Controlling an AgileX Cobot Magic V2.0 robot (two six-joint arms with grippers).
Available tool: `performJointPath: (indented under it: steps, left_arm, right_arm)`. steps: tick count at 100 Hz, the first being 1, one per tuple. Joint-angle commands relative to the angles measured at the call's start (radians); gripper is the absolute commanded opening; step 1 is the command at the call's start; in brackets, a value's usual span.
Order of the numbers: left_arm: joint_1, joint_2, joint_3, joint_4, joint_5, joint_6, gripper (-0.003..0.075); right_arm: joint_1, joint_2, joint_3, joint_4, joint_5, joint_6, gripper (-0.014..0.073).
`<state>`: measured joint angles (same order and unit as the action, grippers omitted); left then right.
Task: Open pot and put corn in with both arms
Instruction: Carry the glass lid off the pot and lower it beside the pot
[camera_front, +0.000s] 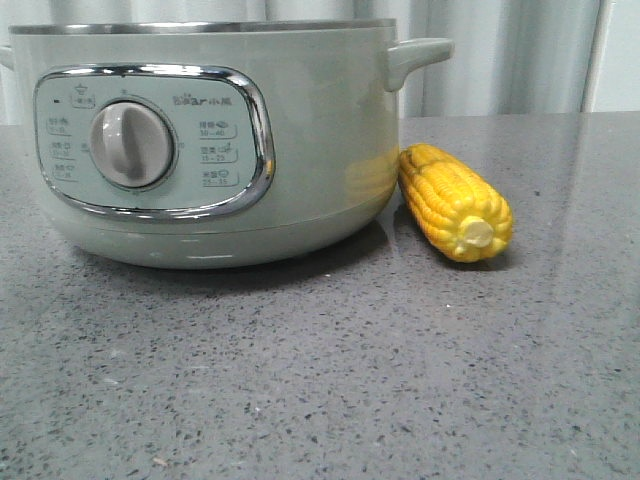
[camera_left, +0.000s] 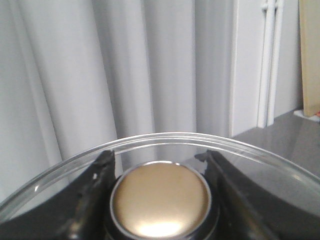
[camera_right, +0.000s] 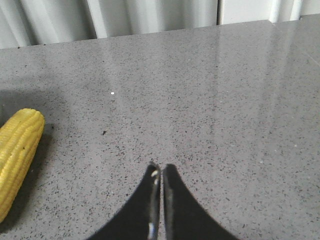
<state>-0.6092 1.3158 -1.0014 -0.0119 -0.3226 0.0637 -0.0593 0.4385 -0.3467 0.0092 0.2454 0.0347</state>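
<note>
**A:** ok so where's this at? The pot (camera_front: 210, 140) sits on the grey surface (camera_front: 320, 380), dial facing the front cam, and the corn (camera_front: 455, 203) is lying right beside it on the robot's right side, prob touching the pot wall, pale core end toward the cam. Not in the pot yet, obv.

**B:** yeah, lid part looks underway tho. In the left wrist cam the left end effector (camera_left: 160, 167) has a finger either side of the gold knob (camera_left: 160, 200) on a glass lid (camera_left: 170, 139), so I'd call it clamped on the knob. Curtain shows behind the glass, no pot visible there, so imo the lid's lifted, but can't say 100%. Front cam only shows the steel rim, no lid above it.

**A:** and the right one?

**B:** right end effector (camera_right: 160, 172) has its fingers pressed together, nothing in them, hovering over bare surface. Corn (camera_right: 17, 160) is off to its side, near but apart.

**A:** so what's left = spread the fingers, grab corn, drop it in.

**B:** yep. Plenty of open surface around the right arm. Tight bit is the corn hugging the pot wall, plus that side handle (camera_front: 418, 55) sticking out above it.
</note>
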Motion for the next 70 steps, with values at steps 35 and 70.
performJointPath:
  steps: [35, 70]
  left_arm:
    - [0.187, -0.342, 0.005, -0.002, 0.059, 0.099, -0.0011]
    - [0.406, -0.61, 0.281, -0.006, 0.086, 0.099, -0.0011]
  right_arm:
    - [-0.003, 0.012, -0.028, 0.001, -0.095, -0.005, -0.0074]
    - [-0.003, 0.012, -0.028, 0.001, -0.095, -0.005, -0.0074]
